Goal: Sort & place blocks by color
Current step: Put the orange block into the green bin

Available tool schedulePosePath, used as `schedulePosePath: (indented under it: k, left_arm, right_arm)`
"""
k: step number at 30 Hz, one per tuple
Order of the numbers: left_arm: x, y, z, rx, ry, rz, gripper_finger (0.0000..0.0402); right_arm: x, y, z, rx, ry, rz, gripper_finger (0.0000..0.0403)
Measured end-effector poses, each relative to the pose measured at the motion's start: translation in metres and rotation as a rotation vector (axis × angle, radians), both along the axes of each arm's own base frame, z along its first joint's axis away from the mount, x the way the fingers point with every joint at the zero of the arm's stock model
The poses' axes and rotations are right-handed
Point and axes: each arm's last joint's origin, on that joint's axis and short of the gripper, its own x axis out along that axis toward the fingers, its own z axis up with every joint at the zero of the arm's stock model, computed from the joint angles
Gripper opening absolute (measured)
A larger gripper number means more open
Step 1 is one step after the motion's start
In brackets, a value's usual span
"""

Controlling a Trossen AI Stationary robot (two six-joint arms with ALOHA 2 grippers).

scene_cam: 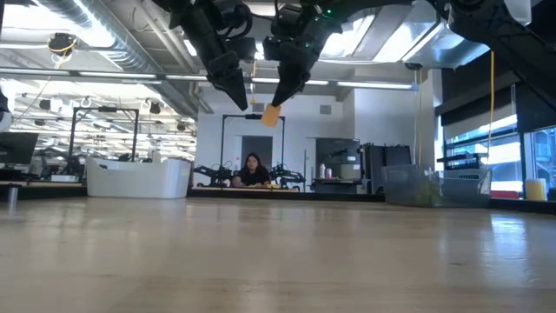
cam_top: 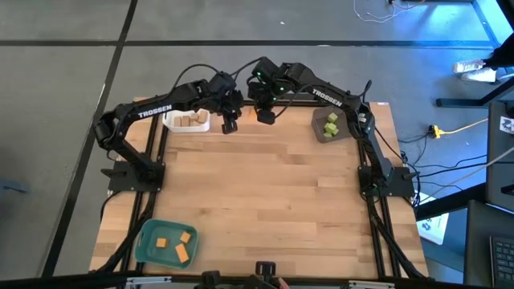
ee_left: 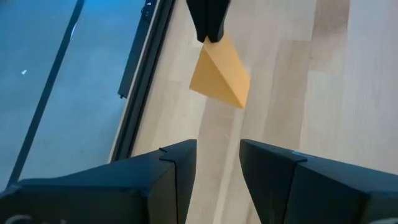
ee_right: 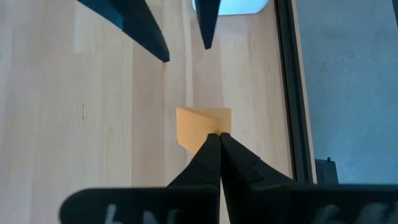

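low view: orange block [scene_cam: 271, 115] pinched at one edge by right gripper [scene_cam: 287, 94], tips pressed together on it, hanging well above table [scene_cam: 278, 252]. left gripper [scene_cam: 236, 94] just beside, tips spread w/ narrow gap, nothing in them, block just ahead of the gap, apart. high view: both near far edge betw. white tray [cam_top: 186, 122] w/ tan blocks [cam_top: 191, 120] & grey tray [cam_top: 329, 128] w/ green blocks [cam_top: 331, 124].

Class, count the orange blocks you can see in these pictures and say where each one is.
4. Three orange blocks lie in the teal tray at the table's near left corner. One orange block hangs pinched in the shut right gripper, above the table's far edge. Arms may hide others.
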Motion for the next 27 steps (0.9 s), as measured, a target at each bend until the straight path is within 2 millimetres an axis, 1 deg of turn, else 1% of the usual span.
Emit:
schedulePosePath:
  k: [5,13,19,27]
  left_arm:
    - [-0.001,0.0,-0.001,0.01,0.015,0.014,0.0117]
    - [-0.009,0.0,-0.006,0.058,0.149,0.107,0.0117]
    - [-0.009,-0.001,-0.007,0.04,0.161,0.093,0.0117]
    - [-0.016,-0.004,-0.012,0.022,0.253,0.111,0.0117]
  right_arm:
    - [-0.002,0.001,-0.001,0.01,0.019,0.001,0.0]
    - [-0.002,0.0,-0.001,0.009,0.024,0.003,0.0]
    - [-0.002,0.0,-0.001,-0.001,0.024,0.019,0.0]
    - [-0.002,0.0,-0.001,-0.001,0.023,0.019,0.0]
